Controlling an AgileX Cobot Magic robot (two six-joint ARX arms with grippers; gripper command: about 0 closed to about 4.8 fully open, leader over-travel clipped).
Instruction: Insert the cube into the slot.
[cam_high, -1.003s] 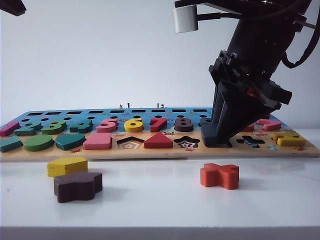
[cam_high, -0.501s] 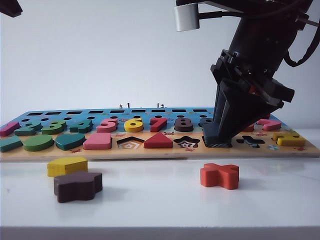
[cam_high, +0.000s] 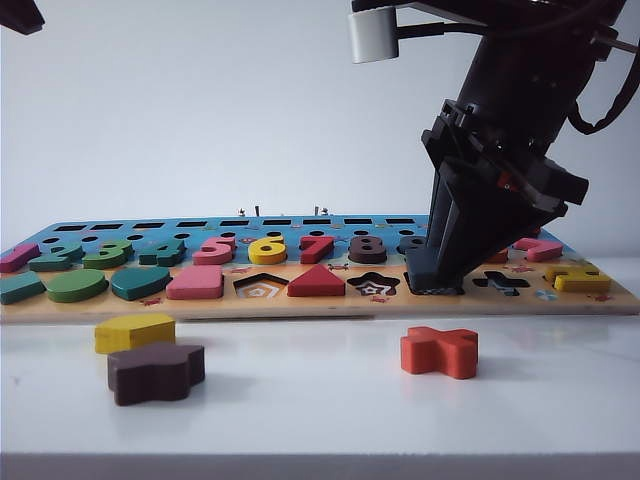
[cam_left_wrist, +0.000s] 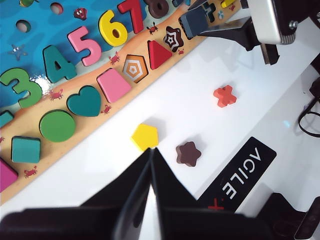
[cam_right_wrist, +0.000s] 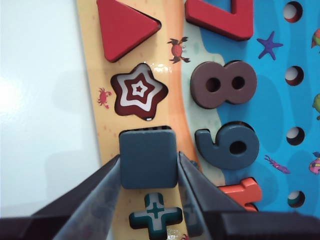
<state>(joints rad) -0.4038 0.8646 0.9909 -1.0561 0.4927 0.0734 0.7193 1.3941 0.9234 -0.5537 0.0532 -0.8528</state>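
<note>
My right gripper (cam_right_wrist: 149, 159) is shut on the cube (cam_right_wrist: 149, 157), a dark navy square block pinched at two opposite sides. The cube hangs right over the slot (cam_high: 437, 290), of which only a thin checkerboard strip shows under its near edge. This slot lies in the puzzle board (cam_high: 300, 305) between the star recess (cam_right_wrist: 140, 91) and the cross recess (cam_right_wrist: 155, 214). In the exterior view the right gripper (cam_high: 440, 262) points steeply down at the board's front row. My left gripper (cam_left_wrist: 151, 149) is shut and holds nothing, high above the white table near the yellow pentagon block (cam_left_wrist: 145, 136).
Loose on the table in front of the board lie the yellow pentagon (cam_high: 134, 332), a dark brown star block (cam_high: 156, 372) and an orange cross block (cam_high: 440, 351). Numbers and shapes fill most other board recesses. The pentagon recess (cam_high: 261, 288) stands bare.
Compared with a second ago, the cube sits slightly higher in the right gripper, so the checkerboard strip now shows beneath it. Over the last half second nothing has moved.
</note>
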